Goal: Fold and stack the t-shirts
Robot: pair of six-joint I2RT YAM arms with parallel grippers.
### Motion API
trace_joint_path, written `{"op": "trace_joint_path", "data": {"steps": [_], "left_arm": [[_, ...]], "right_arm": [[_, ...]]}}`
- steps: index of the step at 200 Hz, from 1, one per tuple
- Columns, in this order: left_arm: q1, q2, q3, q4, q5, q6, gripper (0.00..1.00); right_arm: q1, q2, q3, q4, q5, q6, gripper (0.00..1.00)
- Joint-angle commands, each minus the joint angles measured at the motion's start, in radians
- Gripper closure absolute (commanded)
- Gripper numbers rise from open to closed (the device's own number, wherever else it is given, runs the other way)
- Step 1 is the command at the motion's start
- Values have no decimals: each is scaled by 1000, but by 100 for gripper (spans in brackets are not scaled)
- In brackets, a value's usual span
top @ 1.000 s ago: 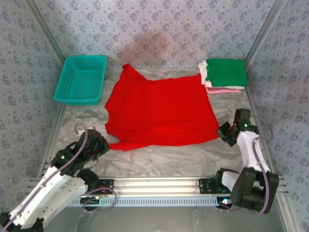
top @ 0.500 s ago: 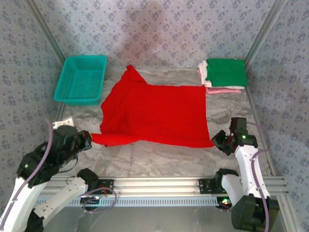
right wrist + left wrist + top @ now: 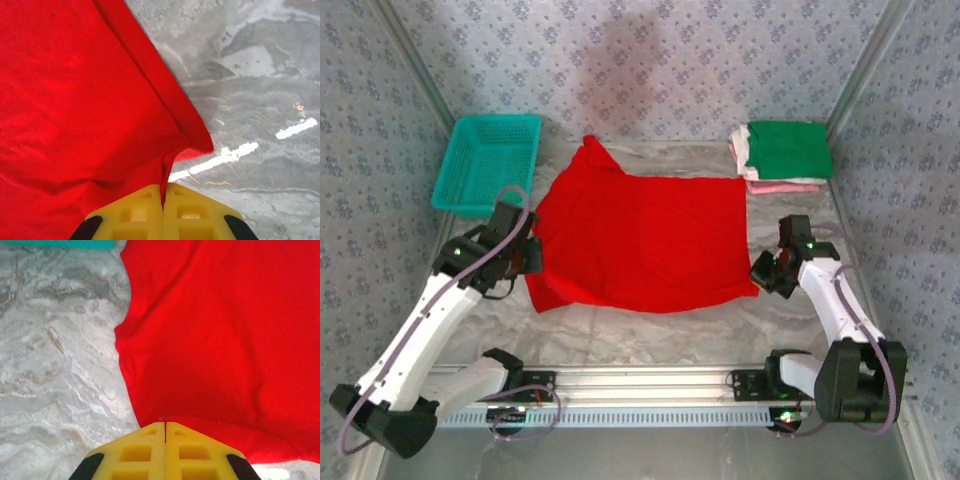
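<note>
At the far left a teal plastic mesh basket [image 3: 488,163] sits off to the side, so it is out of the way of the folding. Just in front of it, the left arm comes up from the near edge and leans in toward the middle. The left gripper [image 3: 527,258] is raised at the left side of the cloth. Its yellow fingers [image 3: 145,452] are pressed tight together with no cloth between them. The soft bright red cloth t-shirt [image 3: 640,240] lies spread out in the middle of the grey marbled table [image 3: 650,335]. It looks almost like a square, with one sleeve poking out at the far left. I think it is held by its near right corner so that the right arm can pull it smooth and lift the near edge over for a fold. On the right, the other arm rises from its base, reaches forward and bends in to the left. The right gripper [image 3: 763,272] sits at the near right corner, and its yellow fingers [image 3: 190,215] are squeezed shut with red cloth running in between them. In the far right corner waits the stack of folded t-shirts [image 3: 782,152] — green on top, white and pink under it. It sits just beside the red one, ready for the next shirt.
</note>
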Motion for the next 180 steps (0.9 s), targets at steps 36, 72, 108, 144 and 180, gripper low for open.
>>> {"op": "trace_joint_path", "data": {"steps": [36,72,108,144,180], "left_arm": [[58,203,159,65,81,248,100],[58,348,256,77,83,340,100],[101,445,279,119,83,387,100],[117,539,336,118,44,437,100],[121,612,426,117,11,488,100]], "right_arm": [[7,170,132,18,42,-68,94],[16,269,169,43,36,-94,92],[15,319,185,64,25,-89,91],[15,355,193,79,-11,-75,91],[15,362,231,78,-7,-67,90]]}}
